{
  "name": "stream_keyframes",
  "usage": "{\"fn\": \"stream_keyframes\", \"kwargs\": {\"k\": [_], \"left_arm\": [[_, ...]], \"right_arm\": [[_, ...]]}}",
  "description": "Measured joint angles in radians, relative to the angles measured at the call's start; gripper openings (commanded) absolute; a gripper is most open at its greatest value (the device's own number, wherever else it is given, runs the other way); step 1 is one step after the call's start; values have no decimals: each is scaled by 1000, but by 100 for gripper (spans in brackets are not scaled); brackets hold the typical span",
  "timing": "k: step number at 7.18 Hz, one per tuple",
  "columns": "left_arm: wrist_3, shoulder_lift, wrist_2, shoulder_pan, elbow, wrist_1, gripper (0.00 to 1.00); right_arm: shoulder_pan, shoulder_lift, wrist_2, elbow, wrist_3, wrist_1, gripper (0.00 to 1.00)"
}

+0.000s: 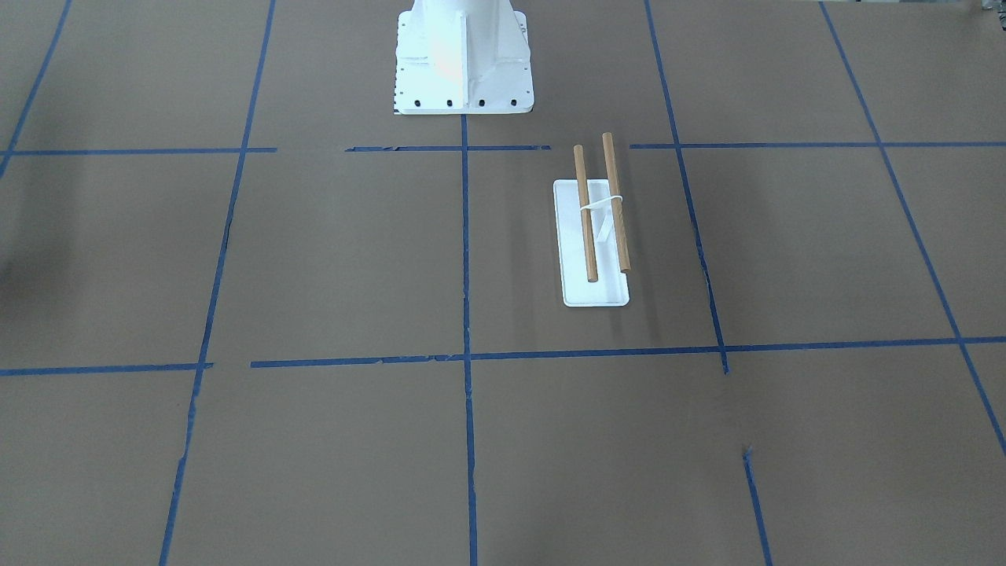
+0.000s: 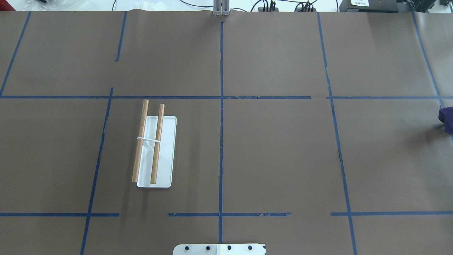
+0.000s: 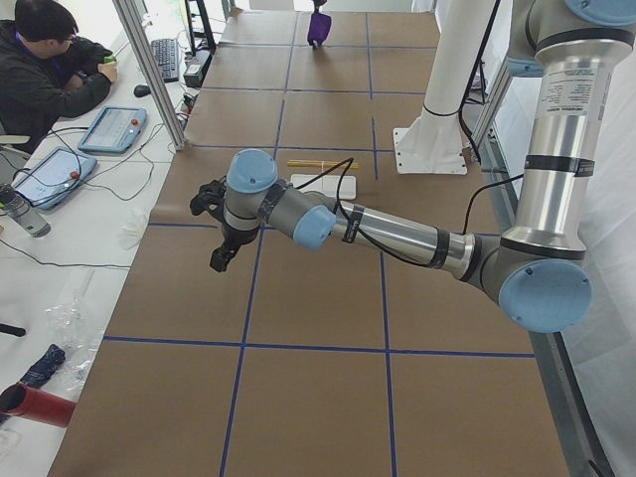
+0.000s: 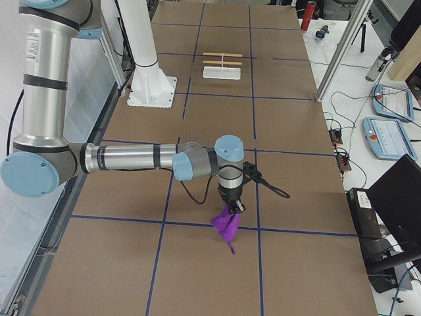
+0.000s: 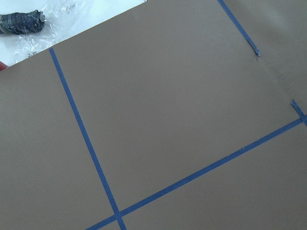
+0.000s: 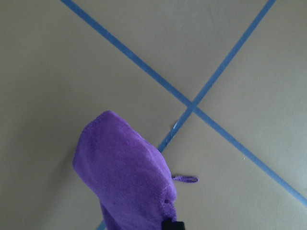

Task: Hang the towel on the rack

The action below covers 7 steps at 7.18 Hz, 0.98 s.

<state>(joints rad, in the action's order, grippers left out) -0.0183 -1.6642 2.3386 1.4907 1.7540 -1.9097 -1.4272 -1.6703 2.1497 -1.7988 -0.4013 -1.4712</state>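
Holds the towel (image 4: 226, 227) clenched in the right claw (image 4: 231, 209), bunched cloth dangling just beneath it above the worktop (image 2: 276, 156). The left claw (image 3: 221, 256) is released. Finds the rack (image 2: 166, 152) well apart from the right claw, nearer the left claw.

The small fuzzy purple cloth towel (image 6: 124, 167) is solid violet, its tiny loop (image 6: 185, 179) included. The little rack (image 2: 166, 152) has a flat white rectangular base and two light-brown wooden dowels (image 2: 155, 163). The paper-covered table (image 2: 276, 148) is plain brown, crossed by a grid of blue tape lines (image 2: 221, 141).
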Motion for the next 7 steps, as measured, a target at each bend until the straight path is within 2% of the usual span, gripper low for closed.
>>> {"fn": "stream_keyframes", "kwargs": {"k": [3,5,7], "left_arm": [[-237,-87,13,-77,20,-52,100],[-508,-187,48,-142,38,-54,100],[-861,-291,53,-243,62,-54,100]], "right_arm": [[27,149,71,-29,63,-133,0],[67,213,111,-40,151,-157,0],[130,248,126,-99,251,-161,0]]}}
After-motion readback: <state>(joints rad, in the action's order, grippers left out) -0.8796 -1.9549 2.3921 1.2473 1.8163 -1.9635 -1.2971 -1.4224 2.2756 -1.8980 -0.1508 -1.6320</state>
